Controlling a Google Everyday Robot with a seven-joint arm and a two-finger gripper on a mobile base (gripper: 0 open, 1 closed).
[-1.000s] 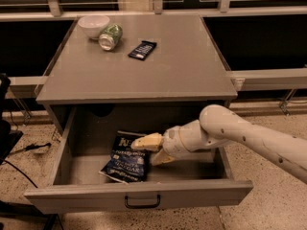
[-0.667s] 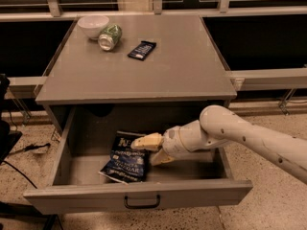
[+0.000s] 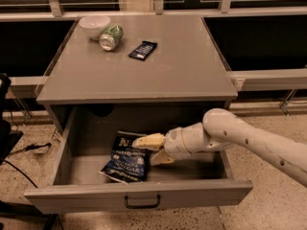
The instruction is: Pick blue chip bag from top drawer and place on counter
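The blue chip bag (image 3: 124,158) lies flat in the open top drawer (image 3: 139,195), left of centre, with white lettering facing up. My gripper (image 3: 152,150) is inside the drawer at the bag's right edge, reaching in from the right. Its two cream fingers (image 3: 149,141) are spread apart; the upper one lies over the bag's top right corner and the lower one sits just right of the bag. The jaws are open and hold nothing. The grey counter (image 3: 158,75) is above the drawer.
On the counter's back left stand a white bowl (image 3: 94,26), a green can on its side (image 3: 111,36) and a small dark snack bar wrapper (image 3: 143,50). My white arm (image 3: 254,145) crosses the drawer's right side. A railing runs behind the cabinet.
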